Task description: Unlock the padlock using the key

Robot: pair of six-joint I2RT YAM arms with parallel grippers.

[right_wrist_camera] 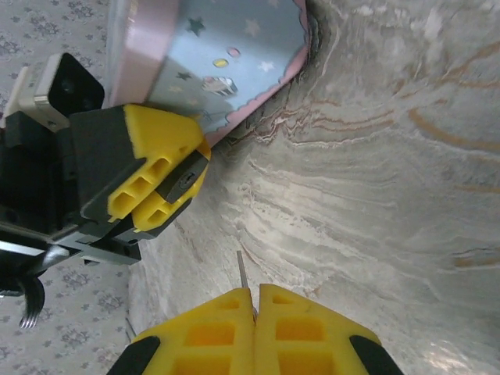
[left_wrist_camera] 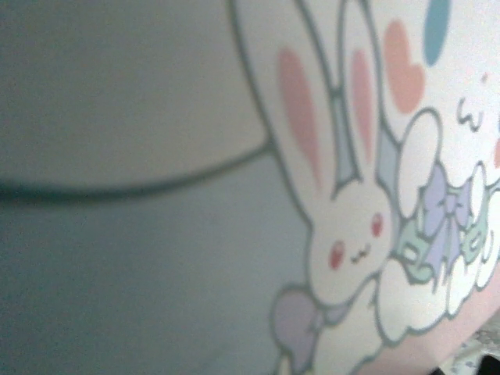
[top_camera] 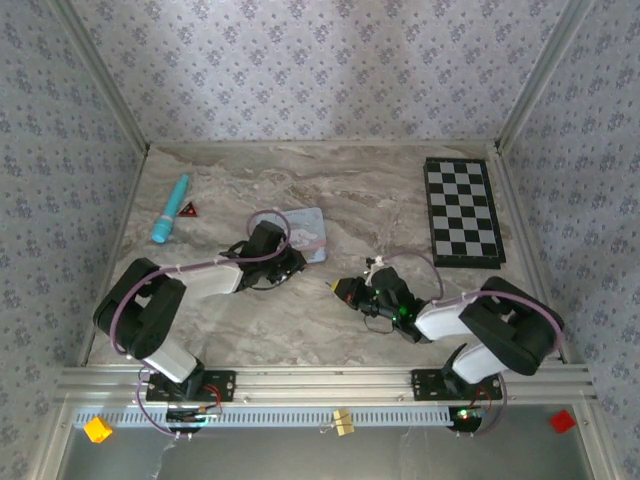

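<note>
Marbled worktop (top_camera: 380, 200), near its middle: the padlock (right_wrist_camera: 185, 180) looks pinched in the left gripper (right_wrist_camera: 189, 168), just beside the cartoon tin (right_wrist_camera: 226, 47). Facing it but apart, the right gripper (right_wrist_camera: 254, 295), pressed together, pinches a thin key (right_wrist_camera: 242, 273). Both seem held; aligning, inserting and turning the key are not yet done.

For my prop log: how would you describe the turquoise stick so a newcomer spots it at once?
On the marbled table, look to the far left side, opposite the checkerboard. A slim turquoise stick lies there at a slant, beside a tiny red-and-black triangle. It alone is long and bright turquoise; the nearby tin is pale blue and flat.
</note>
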